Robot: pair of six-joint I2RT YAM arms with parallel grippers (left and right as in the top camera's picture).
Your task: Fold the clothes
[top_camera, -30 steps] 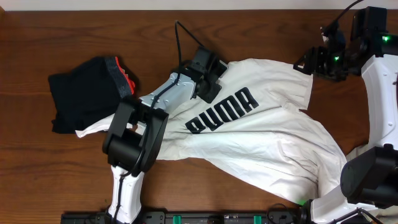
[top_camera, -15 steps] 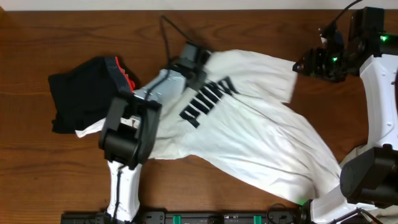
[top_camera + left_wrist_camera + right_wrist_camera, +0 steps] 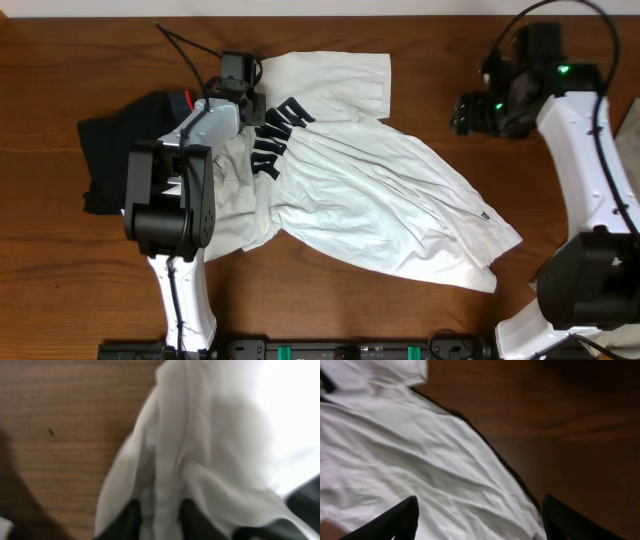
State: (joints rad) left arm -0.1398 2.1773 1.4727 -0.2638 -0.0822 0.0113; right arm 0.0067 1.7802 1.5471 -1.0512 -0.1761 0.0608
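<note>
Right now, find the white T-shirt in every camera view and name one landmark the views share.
Overhead: the white T-shirt runs from top centre down to the lower right, black letters at its upper left.
Left wrist: bunched folds fill the centre and right.
Right wrist: it covers the left half, its edge slanting to the bottom.
Shared landmark: the brown wooden table beside the shirt's edge.

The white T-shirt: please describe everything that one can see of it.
The white T-shirt is soft, creased cloth, lying crumpled and slanted on the wooden table, from upper left to lower right. Black block letters run down its left part, bunched and hard to read. One short sleeve lies flat at the top. The left gripper has cloth of the upper left edge between its fingers; the right gripper hovers open, apart from it.
</note>
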